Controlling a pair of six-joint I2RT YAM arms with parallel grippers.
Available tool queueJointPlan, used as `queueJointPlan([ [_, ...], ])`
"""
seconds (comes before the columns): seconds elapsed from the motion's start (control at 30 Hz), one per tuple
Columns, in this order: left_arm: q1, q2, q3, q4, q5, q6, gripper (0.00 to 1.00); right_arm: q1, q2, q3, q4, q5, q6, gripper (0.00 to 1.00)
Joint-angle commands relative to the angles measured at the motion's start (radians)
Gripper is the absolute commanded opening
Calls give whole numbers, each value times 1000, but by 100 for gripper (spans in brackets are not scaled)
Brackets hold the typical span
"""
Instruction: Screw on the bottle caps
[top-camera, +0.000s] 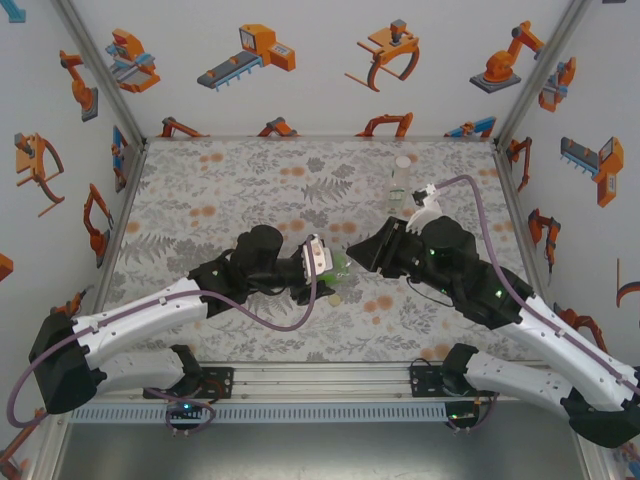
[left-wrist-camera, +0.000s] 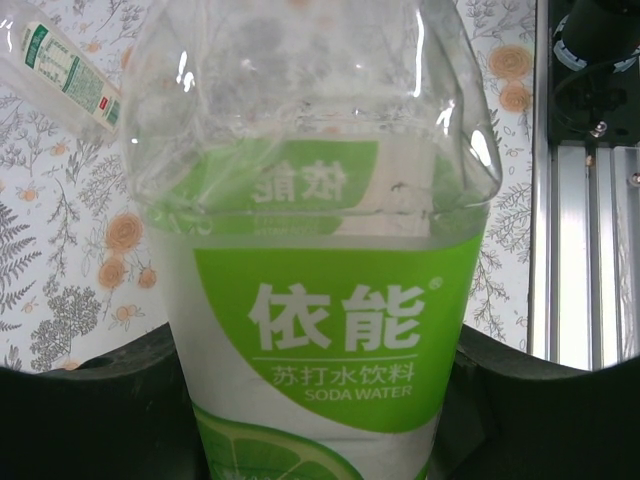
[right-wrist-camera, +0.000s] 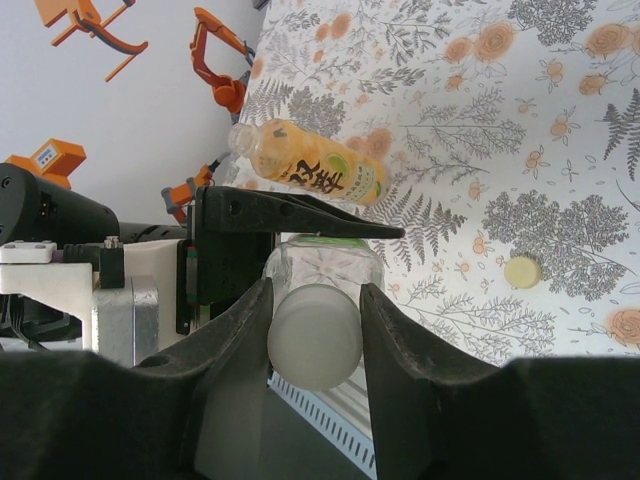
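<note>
- Mat (top-camera: 220, 180): the work sits near its centre in the top view, a little toward 6 o'clock.
- Left gripper (left-wrist-camera: 320, 380): closed on the green bottle (left-wrist-camera: 320, 250) at its label, the neck pointing to 3 o'clock in the top view, toward the right arm.
- Right gripper (right-wrist-camera: 315, 300): closed narrowly on the white cap (right-wrist-camera: 314, 340), one finger at 9 o'clock and one at 3 o'clock of it.
- Slim bottle (top-camera: 402, 180): stands open at 1 o'clock of the centre, well apart.
- Amber bottle (right-wrist-camera: 312, 170): stands upright at 12 o'clock of the cap in the right wrist view.
- White cap: end-on at the green bottle's mouth. I cannot tell whether the thread has caught.
- Yellow cap (right-wrist-camera: 522, 271): loose on the mat at 3 o'clock of the white cap.
- Step in hand, as I judge it: threading the white cap.
  - Keep the cap square to the neck.
  - Press lightly along the bottle's axis.
  - Turn from the wrist in short strokes and regrip between them.
  - The left grip must hold firm, or the bottle will spin with the cap.
  - A tilted start risks cross-threading.
</note>
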Motion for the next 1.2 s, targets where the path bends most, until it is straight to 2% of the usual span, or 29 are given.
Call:
queueJointPlan([
  [0.0,-7,-6,15,52,-35,2,0,-1,3,2,-8,10,9,41],
  [0.3,-7,-9,14,46,-90,-11,0,-1,10,0,-5,5,7,44],
  [0.4,-7,-9,13,50,-89,-14,0,0,9,-3,1,8,8,41],
  [0.5,-8,-10,14,50,-87,-16,0,0,8,-5,7,11,5,33],
  [0.53,-8,-10,14,50,-86,-17,5,0,8,-6,8,13,4,30],
  [0.6,-8,-14,12,50,-87,-18,23,0,8,-5,12,20,-5,23],
  [0.7,-8,-36,5,57,-100,-30,47,0,14,-5,16,37,-32,19],
  [0.77,-8,-58,-6,67,-101,-32,53,0,23,0,15,49,-58,17],
  [0.87,-8,-95,-27,83,-118,-34,68,0,51,12,9,63,-97,14],
  [0.97,-8,-124,-31,67,-136,-31,80,-1,91,41,-14,70,-152,14],
  [1.17,-8,-193,-36,29,-159,-37,82,-13,189,116,-67,122,-291,14],
])
